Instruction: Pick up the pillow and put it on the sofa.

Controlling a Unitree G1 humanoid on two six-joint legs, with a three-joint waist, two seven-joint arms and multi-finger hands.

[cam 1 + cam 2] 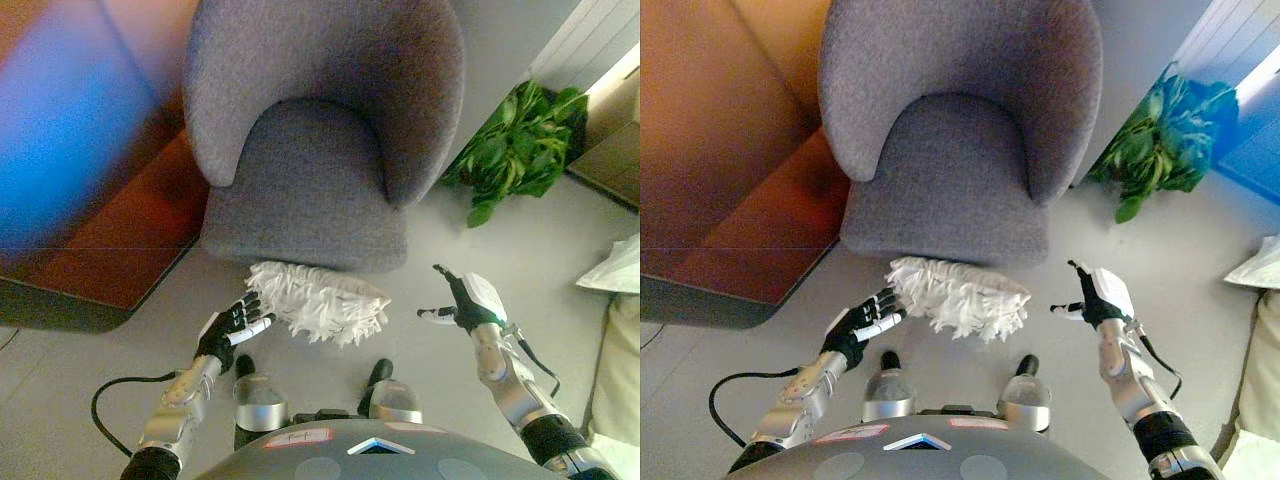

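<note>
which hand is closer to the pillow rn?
Left. The left hand is open at the white shaggy pillow's left end; the right hand, open, is clearly apart off its right end.

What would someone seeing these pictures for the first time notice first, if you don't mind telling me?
The big grey armchair fills the upper middle, its seat bare. On the floor just in front of it lies a shaggy white pillow, with the robot's left hand open beside its left end and the right hand open, clear of its right end. A leafy green plant stands to the chair's right.
</note>
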